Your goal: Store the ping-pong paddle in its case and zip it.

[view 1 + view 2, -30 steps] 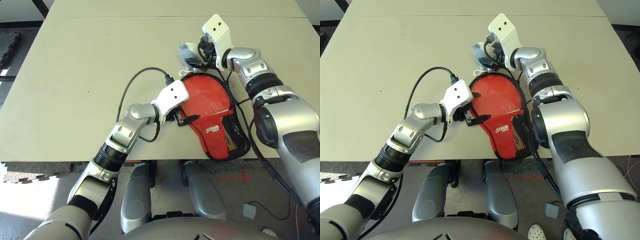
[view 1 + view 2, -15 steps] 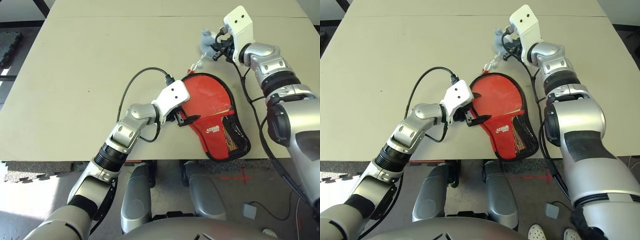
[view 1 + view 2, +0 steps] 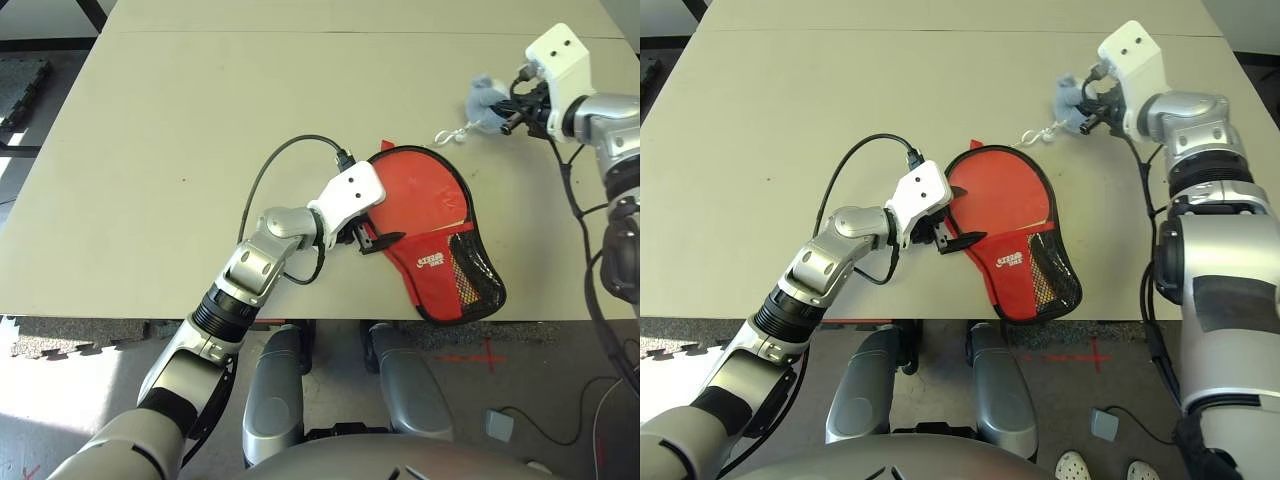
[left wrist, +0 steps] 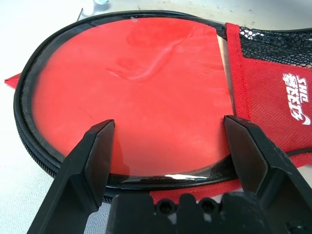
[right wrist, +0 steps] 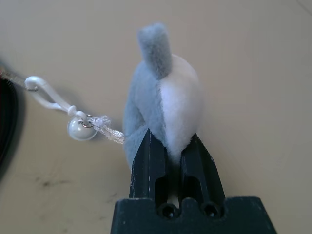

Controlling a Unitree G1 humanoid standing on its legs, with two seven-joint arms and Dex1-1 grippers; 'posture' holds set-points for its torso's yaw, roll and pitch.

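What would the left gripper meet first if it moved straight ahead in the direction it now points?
Most likely the red case, its clear cover lying over the paddle directly ahead of the open left gripper. How near it is remains unclear.

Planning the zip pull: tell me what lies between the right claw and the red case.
A thin white cord with a small bell, running from the plush charm in the right claw, left-eye view too.

One ping-pong paddle (image 3: 420,190). One case (image 3: 450,275). One grey-white plush charm (image 3: 485,100) with white strap. Two end effectors: left end effector (image 4: 168,146), right end effector (image 5: 171,163). One table (image 3: 150,150).
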